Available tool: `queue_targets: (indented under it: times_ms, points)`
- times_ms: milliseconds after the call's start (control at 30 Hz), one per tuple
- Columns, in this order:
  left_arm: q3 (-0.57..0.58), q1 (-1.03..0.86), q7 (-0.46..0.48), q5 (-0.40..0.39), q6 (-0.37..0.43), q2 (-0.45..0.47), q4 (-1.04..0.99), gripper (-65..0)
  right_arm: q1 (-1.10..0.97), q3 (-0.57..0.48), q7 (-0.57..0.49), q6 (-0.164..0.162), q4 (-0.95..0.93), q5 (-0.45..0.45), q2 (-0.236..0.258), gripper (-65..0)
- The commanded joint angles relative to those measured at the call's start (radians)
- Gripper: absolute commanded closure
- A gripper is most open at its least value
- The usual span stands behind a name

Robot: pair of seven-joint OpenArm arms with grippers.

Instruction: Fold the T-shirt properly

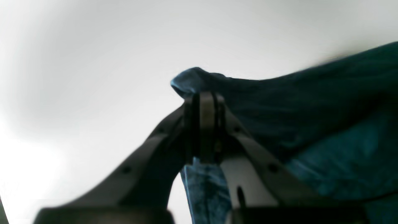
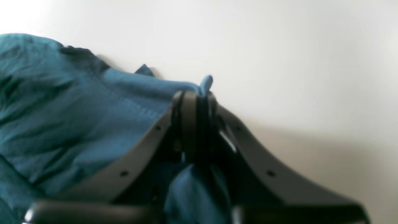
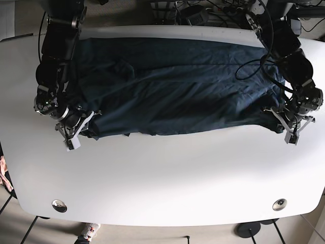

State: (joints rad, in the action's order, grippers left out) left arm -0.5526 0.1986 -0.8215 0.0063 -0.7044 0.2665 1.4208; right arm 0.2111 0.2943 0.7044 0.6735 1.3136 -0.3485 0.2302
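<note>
Both pincers, left pincer (image 1: 203,99) and right pincer (image 2: 194,98), pinching T-shirt (image 3: 172,96) near-edge corners at 3 and 9 o'clock. Fold step: next, lift evenly, carry toward 12 o'clock over desk (image 3: 167,178).

A wide white desk (image 3: 167,178) with rounded corners fills most of the base view. Two round metal-ringed grommets sit near its front edge, one at the left (image 3: 59,205) and one at the right (image 3: 279,204). Behind the far edge lies a tangle of dark cables and equipment (image 3: 203,12). Under the front edge, thin dark legs (image 3: 23,231) stand on a greyish floor (image 3: 152,236).
</note>
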Motion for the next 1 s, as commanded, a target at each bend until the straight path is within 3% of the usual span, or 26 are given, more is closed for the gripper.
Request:
queue_targets:
  times_ms: [33, 167, 433, 533, 633, 833, 933, 967, 1000]
  points:
    - [-0.005, 0.0, 0.014, -0.004, 0.006, 0.009, 0.073, 0.0, -0.005, 0.046, 0.022, -0.001, 0.096, -0.019, -0.005, -2.1]
    - [-0.005, -0.058, 0.014, -0.004, 0.006, 0.001, 0.154, 0.0, -0.063, 0.116, 0.133, 0.001, 0.271, -0.021, -0.018, -2.1]
    - [-0.005, -0.195, -0.009, -0.03, 0.006, -0.003, 0.275, 0.0, -0.266, 0.122, 0.18, 0.001, 0.545, -0.021, -0.021, -2.1]
    - [-0.053, -0.228, -0.049, -0.072, 0.006, -0.002, 0.289, 0.0, -0.338, 0.15, 0.177, 0.002, 0.565, -0.021, -0.025, -2.1]
    - [-0.086, -0.27, -0.058, -0.105, 0.006, -0.002, 0.289, 0.0, -0.388, 0.233, 0.177, 0.01, 0.565, -0.021, -0.071, -2.2]
    - [-0.083, -0.325, -0.052, -0.104, 0.006, 0.0, 0.286, 0.0, -0.468, 0.239, 0.177, 0.01, 0.545, -0.011, -0.074, -4.0]
    - [-0.08, -0.327, -0.057, -0.096, 0.006, 0.004, 0.282, -1.8, -0.49, 0.251, 0.174, 0.01, 0.53, -0.021, -0.074, -24.1]
    - [-0.08, -0.327, -0.057, -0.096, 0.006, 0.004, 0.282, -11.3, -0.5, 0.282, 0.174, 0.015, 0.547, -0.031, -0.074, -35.2]
    - [-0.08, -0.327, -0.057, -0.096, 0.006, 0.004, 0.285, -19.2, -0.503, 0.299, 0.174, 0.025, 0.559, -0.054, -0.076, -41.9]
